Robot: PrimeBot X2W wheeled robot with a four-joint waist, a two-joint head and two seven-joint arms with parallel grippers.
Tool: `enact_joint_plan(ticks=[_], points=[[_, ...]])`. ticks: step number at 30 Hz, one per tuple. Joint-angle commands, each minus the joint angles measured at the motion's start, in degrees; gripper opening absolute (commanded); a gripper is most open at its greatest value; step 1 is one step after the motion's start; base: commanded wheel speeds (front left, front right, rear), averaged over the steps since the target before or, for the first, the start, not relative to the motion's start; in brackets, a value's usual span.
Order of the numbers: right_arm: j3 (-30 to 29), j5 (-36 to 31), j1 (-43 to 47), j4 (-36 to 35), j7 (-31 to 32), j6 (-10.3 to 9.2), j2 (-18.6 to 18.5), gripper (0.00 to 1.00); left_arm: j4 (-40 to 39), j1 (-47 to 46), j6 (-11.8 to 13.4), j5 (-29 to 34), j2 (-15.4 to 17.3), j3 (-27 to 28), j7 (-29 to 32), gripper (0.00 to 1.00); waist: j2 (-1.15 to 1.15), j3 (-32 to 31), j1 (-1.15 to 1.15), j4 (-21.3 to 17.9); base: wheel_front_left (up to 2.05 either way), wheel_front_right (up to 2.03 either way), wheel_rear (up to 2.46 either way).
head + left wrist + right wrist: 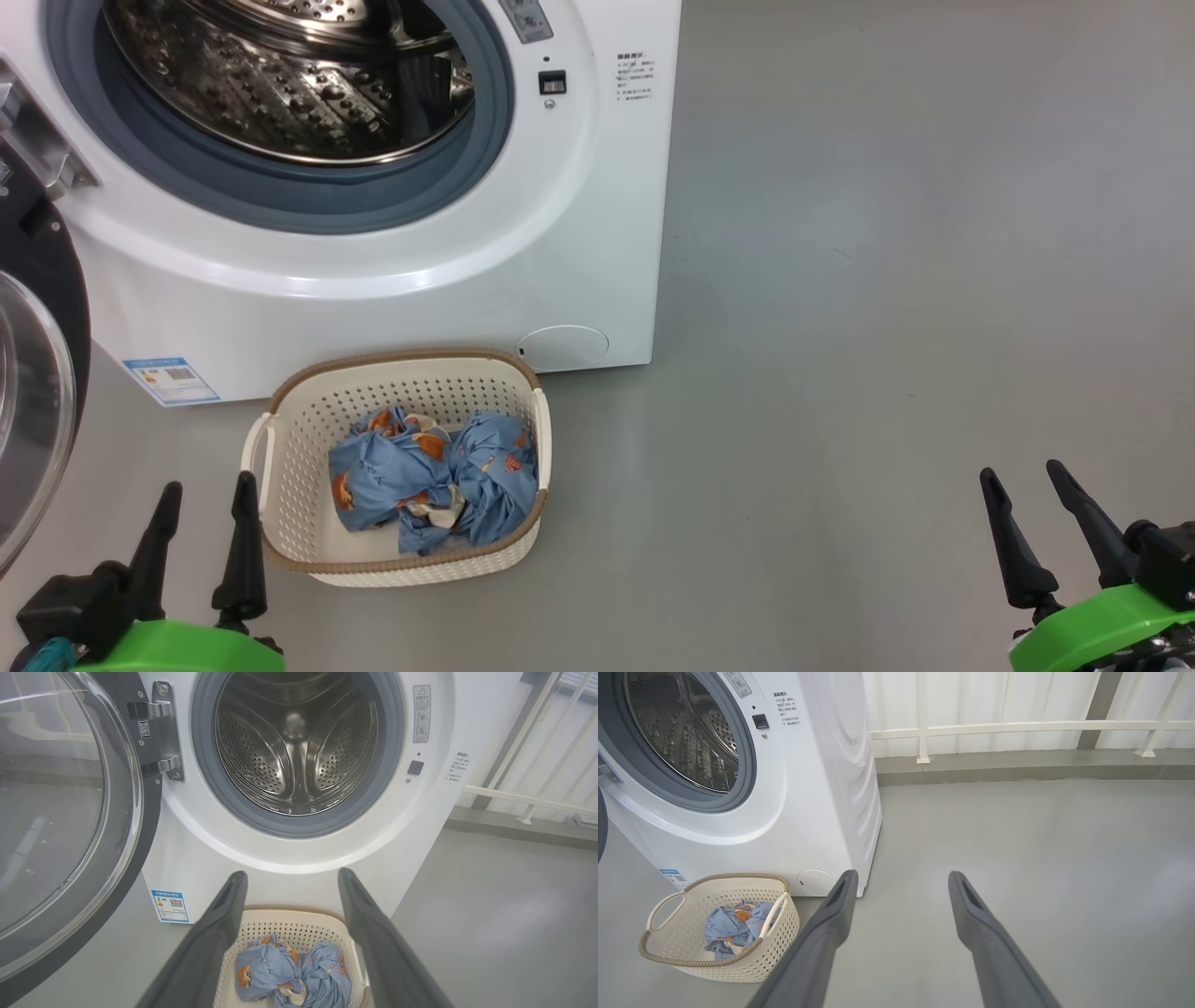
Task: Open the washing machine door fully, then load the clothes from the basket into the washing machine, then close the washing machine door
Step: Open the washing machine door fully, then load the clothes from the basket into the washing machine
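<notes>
Below the drum (280,93) at six o'clock, clothes (429,476) sit bunched in basket (401,357). Left gripper (208,481), right gripper (1019,469): fingers spread wide, empty. Risk: a deep pinch could snag the perforated wall, dragging basket along.

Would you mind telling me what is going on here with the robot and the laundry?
The robot is about to load laundry. The washing machine door is swung wide open, and nothing shows in the drum. The clothes lie bunched in the basket on the floor in front of the washing machine. Both hands are open and empty: the left hand hovers beside the basket, the right hand over the floor off to the right.
</notes>
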Motion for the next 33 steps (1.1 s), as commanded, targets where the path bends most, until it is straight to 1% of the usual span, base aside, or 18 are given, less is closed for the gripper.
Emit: enact_joint_plan(ticks=[1, 25, 33], points=[[0.92, 0.02, 0.14, -1.45, -0.76, 0.07, -0.78, 1.00, -1.69, -0.22, -0.14, -0.47, 1.89, 1.68, -0.36, 1.00, 0.00, 0.08, 0.00, -0.02, 0.00, 0.00, 0.00], [0.79, -0.16, -0.18, -1.65, -0.76, 0.07, -0.70, 1.00, -1.17, -0.99, -0.14, 0.01, 1.37, 2.77, -0.36, 1.00, 0.00, 0.80, 0.00, 0.49, 0.00, 0.00, 0.00], [1.12, -0.16, -0.12, -1.58, -0.76, 0.07, -0.67, 1.00, -1.12, -0.82, -0.14, -0.18, 1.54, 2.38, -0.36, 1.00, 0.00, 0.48, 0.00, 0.37, 0.66, -0.71, 0.05]])
